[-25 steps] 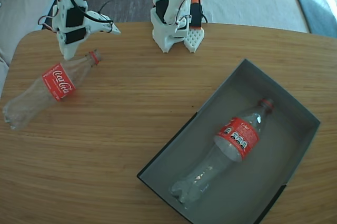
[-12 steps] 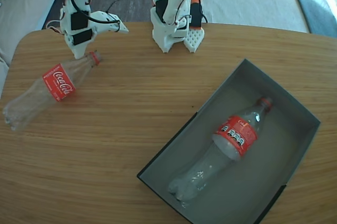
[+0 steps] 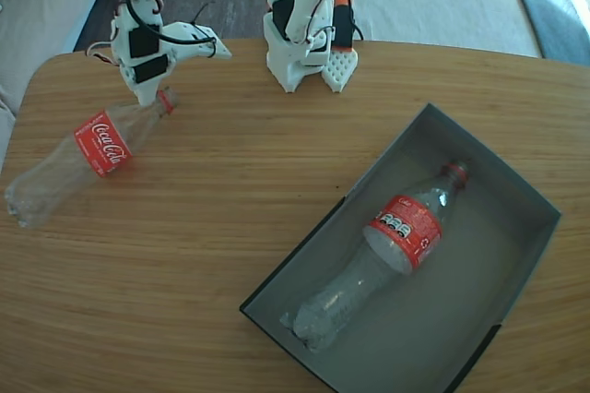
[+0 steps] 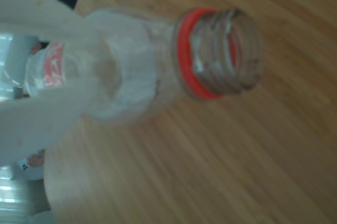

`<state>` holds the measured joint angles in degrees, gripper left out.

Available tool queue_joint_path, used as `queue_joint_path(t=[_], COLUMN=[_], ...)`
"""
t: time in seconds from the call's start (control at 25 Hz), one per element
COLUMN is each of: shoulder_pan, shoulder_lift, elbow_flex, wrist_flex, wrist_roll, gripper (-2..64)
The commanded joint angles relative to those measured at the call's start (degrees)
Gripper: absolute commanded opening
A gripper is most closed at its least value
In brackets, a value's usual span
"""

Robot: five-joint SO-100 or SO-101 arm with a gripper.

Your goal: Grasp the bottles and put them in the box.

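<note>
In the fixed view you see the end effector just above the neck of one bottle, which lies on the wooden counter at the left. It does not grip the neck. The second bottle lies diagonally inside the dark grey box at the right.

In the wrist view you see the left bottle's neck close up, blurred, with a red ring and open threaded mouth. A pale finger lies across its shoulder.
</note>
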<state>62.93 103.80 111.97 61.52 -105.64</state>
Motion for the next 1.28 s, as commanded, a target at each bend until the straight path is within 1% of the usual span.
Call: queue_joint_path(t=[0.0, 0.28, 0.32, 0.44, 0.48, 0.64, 0.76, 0.84, 0.96, 1.12, 1.24], shoulder_pan=[-0.1, 0.0, 0.2, 0.8, 1.0, 1.6, 1.7, 1.6, 1.6, 1.7, 3.2], shoulder_lift=[0.5, 0.5, 0.5, 0.6, 0.6, 0.7, 0.9, 0.7, 0.5, 0.0, -3.1], elbow_flex=[0.2, 1.9, 1.9, 1.5, 1.3, 1.1, 1.0, 1.0, 1.1, 3.0, 2.7], wrist_flex=[-0.4, -0.4, -0.4, -0.4, -0.4, -0.4, -0.4, -0.4, -1.3, -6.1, -9.2], wrist_roll=[0.4, 0.4, 0.4, 1.1, 1.8, 1.7, 1.9, 2.0, 2.0, 2.0, 1.2], gripper=[2.5, 3.1, 5.5, 19.1, 22.6, 30.3, 38.7, 42.4, 43.4, 43.4, 43.5])
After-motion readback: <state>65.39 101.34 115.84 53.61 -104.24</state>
